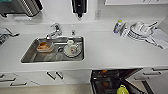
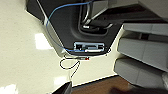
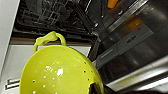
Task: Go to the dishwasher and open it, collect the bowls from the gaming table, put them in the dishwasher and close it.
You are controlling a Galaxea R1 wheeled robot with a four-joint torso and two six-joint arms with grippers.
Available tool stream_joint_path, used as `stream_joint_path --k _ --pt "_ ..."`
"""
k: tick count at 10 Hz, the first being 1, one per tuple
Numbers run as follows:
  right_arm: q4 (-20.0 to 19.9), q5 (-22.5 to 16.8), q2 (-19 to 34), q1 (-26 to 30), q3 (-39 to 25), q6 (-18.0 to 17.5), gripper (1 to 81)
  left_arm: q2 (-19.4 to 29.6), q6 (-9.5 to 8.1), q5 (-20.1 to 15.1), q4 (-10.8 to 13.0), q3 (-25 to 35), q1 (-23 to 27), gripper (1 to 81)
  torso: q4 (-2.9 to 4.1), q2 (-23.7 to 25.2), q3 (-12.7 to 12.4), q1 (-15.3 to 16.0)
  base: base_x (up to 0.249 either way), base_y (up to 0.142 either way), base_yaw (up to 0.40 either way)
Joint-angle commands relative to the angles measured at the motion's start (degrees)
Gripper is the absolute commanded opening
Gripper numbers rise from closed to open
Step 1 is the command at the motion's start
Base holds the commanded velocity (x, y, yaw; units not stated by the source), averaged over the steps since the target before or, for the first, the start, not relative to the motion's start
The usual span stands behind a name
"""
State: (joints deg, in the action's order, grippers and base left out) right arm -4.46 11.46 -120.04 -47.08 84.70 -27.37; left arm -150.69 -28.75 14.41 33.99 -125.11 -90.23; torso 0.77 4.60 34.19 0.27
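Dishwasher point(image 1: 110, 81) stands open below the white bench point(image 1: 112, 52), near and to the right of centre in my head view, its door swung down toward me and the dark racks exposed. From the right wrist camera I look straight at the yellow bowl point(image 3: 60, 72), a perforated, colander-like one with a loop handle, hanging just in front of and above the open cavity; the same yellow shape sits at the near edge of the opening in the head view. I judge it is carried by my right arm, but I cannot tell how the right fingers are set on it, since they are hidden behind its rim. The racks point(image 3: 50, 12) lie beyond the bowl, farther in and to the left, and the lowered door point(image 3: 130, 40) runs along the right. So the right arm is clearly the nearer one for loading. Something orange point(image 3: 112, 3) already rests deep in the machine.

My left wrist camera faces the pale floor point(image 2: 22, 50) and the robot's own dark base with a blue cable point(image 2: 53, 15); the left fingers' state I cannot tell.

On the bench, the sink point(image 1: 53, 50) to the left holds dishes, and a drying rack point(image 1: 140, 31) with plates stands far right. Neither hinders the way in; the door edge and rack wires are what I must clear.
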Motion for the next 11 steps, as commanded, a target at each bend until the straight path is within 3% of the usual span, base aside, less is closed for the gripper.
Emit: stream_joint_path --k 1,5,6,8,10,11 --pt "0.07 -6.36 -2.07 9.32 5.90 -4.10 1.0 -7.62 0.09 -2.19 4.95 -7.34 -9.04 81.1 0.00 0.00 0.00 0.00 0.000 0.000 0.000" --pt "0.07 -8.21 -7.17 11.87 11.71 -5.94 1.0 -14.56 0.09 -2.19 7.06 -16.75 -10.89 81.1 0.00 0.00 0.00 0.00 0.000 0.000 0.000" --pt "-0.28 -8.30 -6.47 12.13 11.09 -6.82 81.1 -15.17 0.01 -2.72 6.71 -16.83 -10.80 81.1 0.00 0.00 0.00 0.00 0.000 0.000 0.000" --pt "0.59 -10.14 -2.16 12.05 6.17 -7.70 81.1 -16.49 -0.87 -2.98 5.83 -18.77 -9.66 81.1 0.00 0.00 0.00 0.00 0.000 0.000 0.000" --pt "1.12 -17.77 5.62 9.16 2.23 -7.35 81.1 -19.55 -2.19 -6.56 3.45 -23.22 -8.17 81.1 0.00 0.00 0.00 0.00 0.000 0.000 0.000" --pt "1.12 -18.23 9.05 6.61 0.65 -7.09 81.1 -20.61 -2.28 -8.32 3.37 -24.81 -7.38 81.1 0.00 0.00 0.00 0.00 0.000 0.000 0.000"
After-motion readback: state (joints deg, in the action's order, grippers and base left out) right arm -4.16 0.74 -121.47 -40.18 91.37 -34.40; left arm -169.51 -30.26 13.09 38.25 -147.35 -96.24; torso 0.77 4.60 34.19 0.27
